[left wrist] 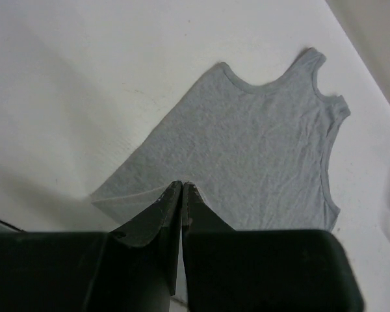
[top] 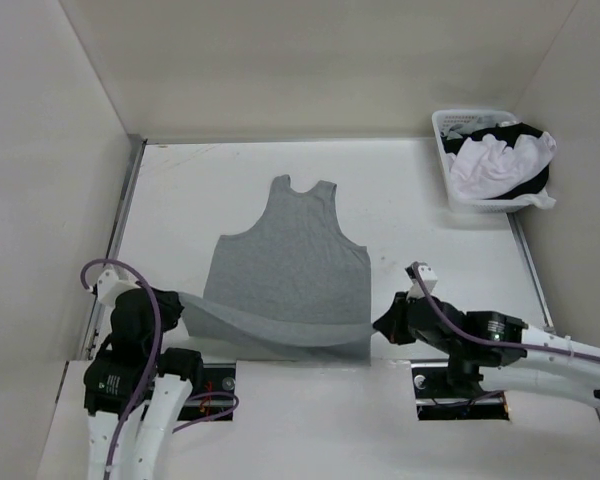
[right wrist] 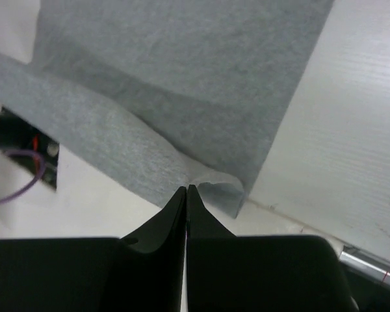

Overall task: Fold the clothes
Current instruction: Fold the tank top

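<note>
Pinching, left gripper [left wrist: 182,184]: fingers clamped on tank top [top: 290,255] hem corner; body spreads beyond fingertips.
right gripper [right wrist: 186,188]: fingers clamped on opposite hem corner; fabric beyond fingertips.

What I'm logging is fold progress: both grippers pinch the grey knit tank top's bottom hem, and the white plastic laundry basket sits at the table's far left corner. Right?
No: the top external view shows the white plastic laundry basket at the table's far right corner. The left gripper and right gripper pinch the grey knit tank top's bottom hem.
</note>
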`<state>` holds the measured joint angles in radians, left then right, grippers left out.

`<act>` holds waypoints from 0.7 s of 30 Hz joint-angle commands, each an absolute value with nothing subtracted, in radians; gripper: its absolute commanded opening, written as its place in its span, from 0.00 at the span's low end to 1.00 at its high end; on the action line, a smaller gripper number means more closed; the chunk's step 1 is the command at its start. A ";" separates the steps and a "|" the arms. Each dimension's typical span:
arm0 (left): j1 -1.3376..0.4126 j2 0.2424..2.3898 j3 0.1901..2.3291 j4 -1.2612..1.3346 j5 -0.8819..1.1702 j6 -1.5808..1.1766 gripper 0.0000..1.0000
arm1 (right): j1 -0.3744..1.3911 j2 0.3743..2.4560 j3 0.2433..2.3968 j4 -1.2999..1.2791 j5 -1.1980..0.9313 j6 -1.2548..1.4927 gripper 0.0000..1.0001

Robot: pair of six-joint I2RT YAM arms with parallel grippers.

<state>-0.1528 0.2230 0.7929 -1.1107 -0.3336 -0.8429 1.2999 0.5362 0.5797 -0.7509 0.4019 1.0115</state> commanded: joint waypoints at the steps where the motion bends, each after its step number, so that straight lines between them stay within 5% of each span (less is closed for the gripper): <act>1: -0.151 0.307 0.772 -1.013 -0.357 -0.867 0.01 | 1.181 0.598 0.609 -0.588 0.434 0.928 0.01; 12: -0.123 0.854 0.765 -0.300 -0.354 -0.890 0.00 | 0.544 0.885 0.733 -0.177 0.075 0.644 0.01; 21: -0.035 1.306 0.900 0.037 -0.304 -0.882 0.00 | 0.317 1.328 1.018 0.003 -0.018 0.615 0.02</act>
<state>-0.0597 1.2312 0.8238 -0.1719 -0.3290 -0.8795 0.3565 1.2434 0.9005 -0.1390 0.0380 0.6540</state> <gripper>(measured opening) 0.020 0.020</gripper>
